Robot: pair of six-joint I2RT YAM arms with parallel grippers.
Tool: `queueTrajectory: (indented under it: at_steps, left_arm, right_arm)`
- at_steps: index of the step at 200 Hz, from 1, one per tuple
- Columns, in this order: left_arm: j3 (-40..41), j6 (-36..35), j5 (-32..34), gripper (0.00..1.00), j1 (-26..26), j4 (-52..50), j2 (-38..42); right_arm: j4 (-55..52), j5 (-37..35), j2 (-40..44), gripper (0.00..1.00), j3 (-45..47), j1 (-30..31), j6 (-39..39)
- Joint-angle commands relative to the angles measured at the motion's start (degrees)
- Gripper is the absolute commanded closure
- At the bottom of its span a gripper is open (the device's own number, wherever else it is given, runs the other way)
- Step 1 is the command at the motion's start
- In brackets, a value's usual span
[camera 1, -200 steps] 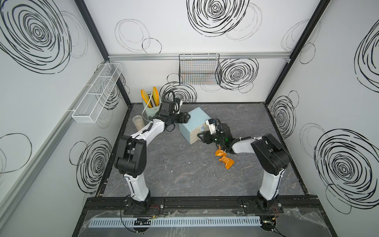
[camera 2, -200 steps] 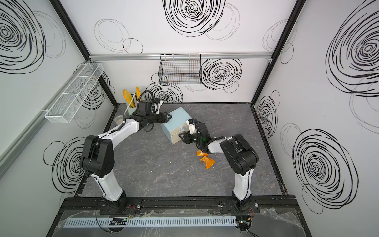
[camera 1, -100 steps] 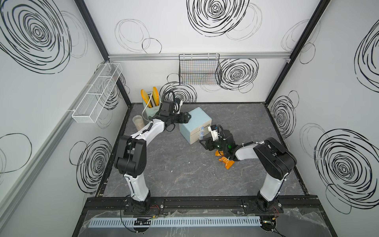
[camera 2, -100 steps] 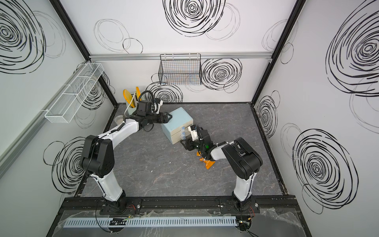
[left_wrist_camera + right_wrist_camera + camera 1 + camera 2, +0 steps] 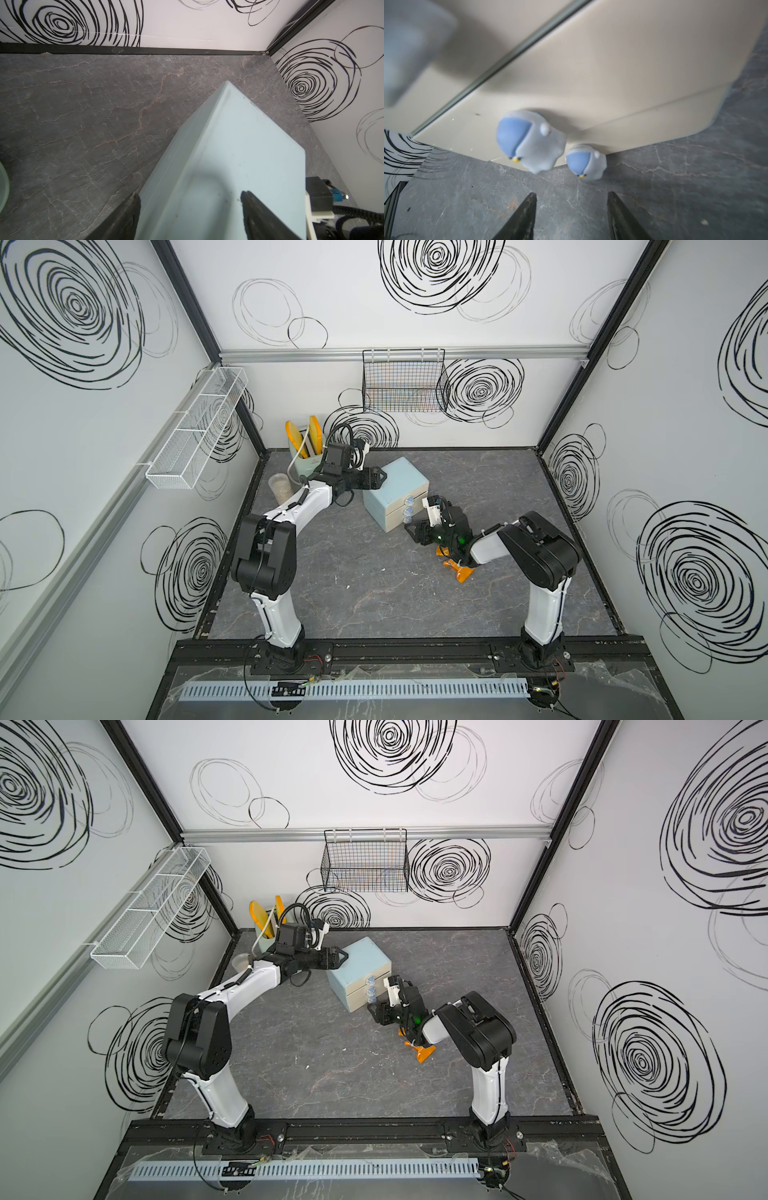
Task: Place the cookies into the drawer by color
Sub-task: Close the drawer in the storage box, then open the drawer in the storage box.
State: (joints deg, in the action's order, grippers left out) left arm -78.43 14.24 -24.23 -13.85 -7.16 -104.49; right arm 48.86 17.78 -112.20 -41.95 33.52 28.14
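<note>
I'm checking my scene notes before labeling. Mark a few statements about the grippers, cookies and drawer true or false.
1. Orange cookies lie on the table. True.
2. The right gripper holds one of them. False: its jaws are open and empty, facing the knobs.
3. The left gripper straddles an edge of the drawer. True.
4. The wire basket stands on the table. False: it hangs on the back wall.
</note>
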Motion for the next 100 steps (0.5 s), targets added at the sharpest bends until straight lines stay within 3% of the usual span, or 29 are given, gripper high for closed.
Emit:
queueTrajectory:
  at_steps: [1, 100]
  left_arm:
    - [-1.1, 0.6, -2.4, 0.20, 0.1, 0.3, -0.2]
    - [-1.1, 0.7, -2.8, 0.21, 0.4, 0.2, -0.6]
  right_arm:
    - [2.9, -0.1, -2.0, 0.43, -2.0, 0.2, 0.9]
    - [6.9, -2.4, -6.0, 0.49, -3.8, 0.6, 1.0]
